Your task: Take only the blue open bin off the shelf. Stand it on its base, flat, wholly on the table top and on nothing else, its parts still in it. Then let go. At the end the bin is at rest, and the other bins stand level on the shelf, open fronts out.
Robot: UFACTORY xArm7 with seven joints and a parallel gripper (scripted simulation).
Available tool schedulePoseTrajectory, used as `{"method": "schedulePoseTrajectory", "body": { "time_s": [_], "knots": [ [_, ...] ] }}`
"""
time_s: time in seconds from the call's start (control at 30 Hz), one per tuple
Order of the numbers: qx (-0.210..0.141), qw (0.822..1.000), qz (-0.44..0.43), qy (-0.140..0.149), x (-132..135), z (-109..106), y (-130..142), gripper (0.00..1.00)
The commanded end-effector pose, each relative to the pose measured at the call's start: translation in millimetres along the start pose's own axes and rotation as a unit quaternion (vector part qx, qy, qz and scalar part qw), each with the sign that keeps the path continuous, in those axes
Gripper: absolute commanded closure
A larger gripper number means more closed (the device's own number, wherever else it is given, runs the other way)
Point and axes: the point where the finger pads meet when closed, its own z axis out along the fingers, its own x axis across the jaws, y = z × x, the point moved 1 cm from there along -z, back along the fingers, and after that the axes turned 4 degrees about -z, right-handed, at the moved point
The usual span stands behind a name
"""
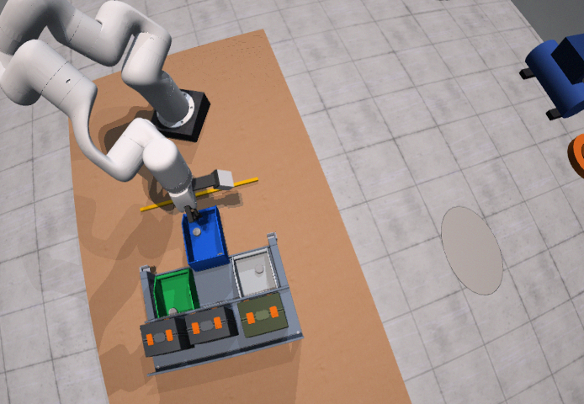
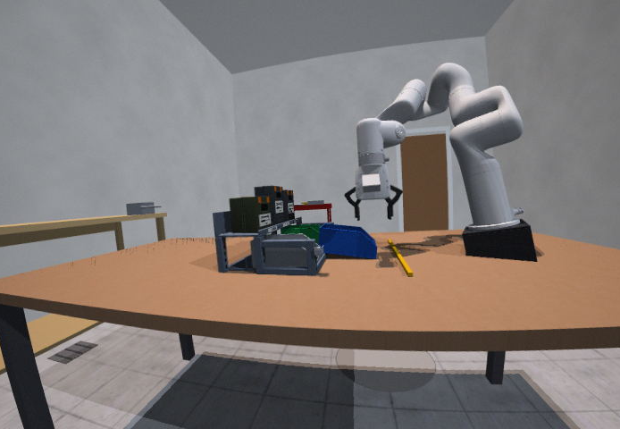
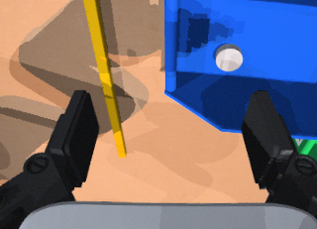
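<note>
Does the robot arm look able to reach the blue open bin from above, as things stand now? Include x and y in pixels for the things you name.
Probably yes: the open jaws hang above the front end of the blue open bin (image 1: 208,240) (image 2: 346,241) (image 3: 277,41), and nothing visible stands between.

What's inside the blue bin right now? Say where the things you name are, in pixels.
The blue bin (image 1: 210,239) (image 2: 346,242) (image 3: 282,46) holds one pale round part (image 1: 196,231) (image 3: 229,59) on its floor. The side walls and the gripper (image 1: 192,214) (image 2: 373,217) (image 3: 169,109) hide some edges, so anything small there can't be ruled out.

A workshop (probably); compressor (image 1: 560,78) on tiled floor; workbench (image 2: 68,221) alongside.
</note>
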Motion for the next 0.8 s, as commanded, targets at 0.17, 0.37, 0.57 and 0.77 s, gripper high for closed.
{"method": "schedulePoseTrajectory", "body": {
  "time_s": [0.17,0.37,0.57,0.77],
  "knots": [
    [0.0,1.0,0.0,0.001,1.7,1.1,-0.2,0.0],
    [0.0,1.0,0.0,0.001,1.7,1.1,-0.2,0.67],
    [0.0,1.0,0.0,0.001,1.7,1.1,-0.2,0.67],
    [0.0,1.0,0.0,0.001,1.7,1.1,-0.2,0.67]
  ]
}}
